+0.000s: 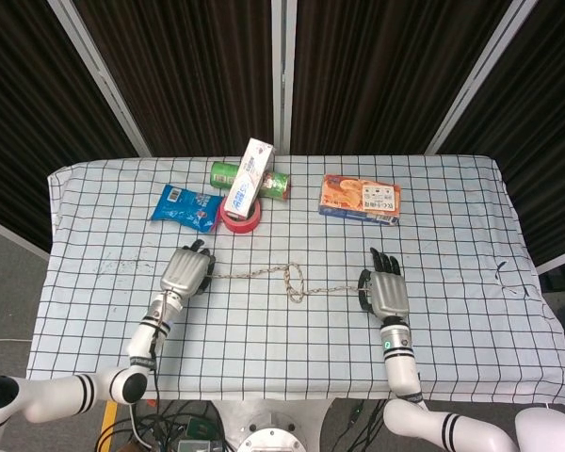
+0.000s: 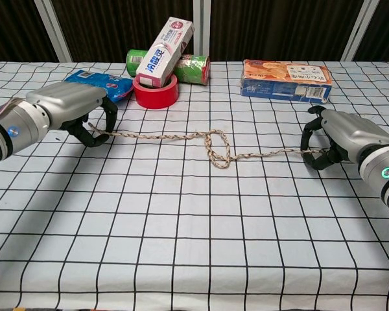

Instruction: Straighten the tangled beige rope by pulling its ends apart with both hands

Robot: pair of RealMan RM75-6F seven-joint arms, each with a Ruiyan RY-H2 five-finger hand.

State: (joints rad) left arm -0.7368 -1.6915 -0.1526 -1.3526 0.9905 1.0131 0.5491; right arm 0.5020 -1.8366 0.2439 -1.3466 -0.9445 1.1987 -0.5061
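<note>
Inspecting the beige rope [image 2: 175, 137], we find it lying along the tabletop [image 2: 181, 246], loop [image 2: 218, 148] at centre. Left hand [image 2: 74, 107] and right hand [image 2: 340, 136] each curl their fingers around an end. We judge it light, limp, best held at the tips.

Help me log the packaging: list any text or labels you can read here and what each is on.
None reads clearly.
Toothpaste box: pink lettering, too blurred.
Blue packet: white label, too small.
Biscuit box: print too small.
Green can: nothing legible.
Red tape roll: no text seen.
</note>
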